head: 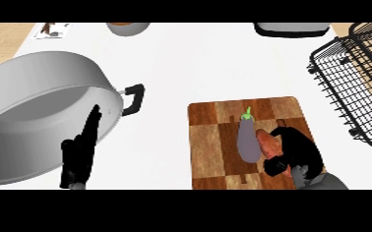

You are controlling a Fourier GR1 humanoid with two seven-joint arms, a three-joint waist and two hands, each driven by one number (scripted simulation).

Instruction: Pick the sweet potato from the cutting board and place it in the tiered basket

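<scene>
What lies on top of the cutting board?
On the cutting board lie an eggplant and the sweet potato; the right hand curls round it, covering part of it.

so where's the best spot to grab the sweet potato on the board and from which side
Grip the sweet potato across its middle, coming from the right. It lies lengthwise on the cutting board with the eggplant pressed close along its left side, so only the right flank is open. The right hand is already curled over it from that side. The left hand rests open by the pot.
</scene>
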